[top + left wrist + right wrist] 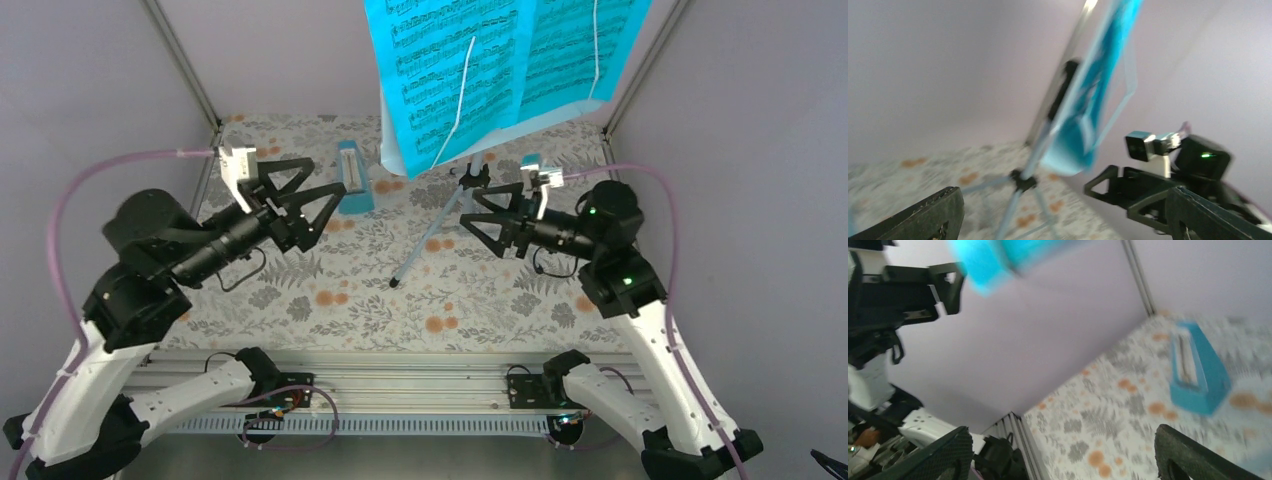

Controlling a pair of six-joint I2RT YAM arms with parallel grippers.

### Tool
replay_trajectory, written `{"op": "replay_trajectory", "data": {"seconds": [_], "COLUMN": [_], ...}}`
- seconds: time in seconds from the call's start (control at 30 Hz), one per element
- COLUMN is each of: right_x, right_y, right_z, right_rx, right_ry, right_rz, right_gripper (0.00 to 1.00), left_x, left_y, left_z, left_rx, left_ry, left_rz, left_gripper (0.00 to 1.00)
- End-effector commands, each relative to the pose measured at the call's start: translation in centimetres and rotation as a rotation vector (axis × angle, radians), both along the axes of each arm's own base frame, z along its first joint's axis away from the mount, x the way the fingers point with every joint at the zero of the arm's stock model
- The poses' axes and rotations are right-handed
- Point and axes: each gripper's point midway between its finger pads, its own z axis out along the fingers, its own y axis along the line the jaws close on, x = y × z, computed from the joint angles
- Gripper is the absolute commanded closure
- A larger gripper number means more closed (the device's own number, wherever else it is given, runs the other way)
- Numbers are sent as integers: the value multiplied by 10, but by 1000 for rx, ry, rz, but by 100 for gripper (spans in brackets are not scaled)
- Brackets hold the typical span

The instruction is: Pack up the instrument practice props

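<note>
Just right of the stand (432,230), level with its hub (471,180), the right gripper (466,208) points left at the stand. Its jaws are spread, and the wrist view shows nothing between them. The stand is at the far middle of the table (330,300), its top covered by the sheets (480,60), which hang above and beyond the hub. One leg (415,255) runs from the hub toward the near left, slanting across in front of the right fingertips; whether it touches them cannot be told from above. Left of the stand, near it but apart, the metronome (352,178) rests on the table with its long side running far to near. The left gripper (328,176) is just left of the metronome and farther from the stand. Its jaws are likewise spread and empty, and it points toward the stand. Judgement: the right arm is nearer the stand and the left arm nearer the metronome. A grip on the stand would need the right jaws to straddle the leg across its axis, not along it.
</note>
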Motion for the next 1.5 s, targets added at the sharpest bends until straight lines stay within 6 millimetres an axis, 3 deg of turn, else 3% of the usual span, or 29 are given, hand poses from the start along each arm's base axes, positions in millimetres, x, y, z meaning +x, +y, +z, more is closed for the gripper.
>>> {"op": "replay_trajectory", "data": {"seconds": [0.0,0.13,0.33,0.6,0.93,1.27,1.47], "right_x": [-31,-31,-10,3,7,10,23], "right_y": [6,8,13,15,15,17,20], "right_z": [48,89,122,145,166,175,178], "right_rx": [43,112,162,204,237,251,256], "right_ry": [-23,-54,-34,-46,-86,-95,-86], "right_rz": [152,171,141,109,101,107,88], "right_gripper": [19,24,30,36,40,41,45], "left_x": [-25,-22,-14,-3,24,29,39], "left_y": [-34,-50,-77,-94,-91,-104,-105], "left_z": [-10,2,6,12,12,20,19], "left_rx": [67,58,67,66,89,79,100], "left_ry": [165,167,165,151,155,121,122], "left_rz": [-251,-310,-370,-341,-186,-211,-170], "left_gripper": [4,13,26,34,36,37,42]}}
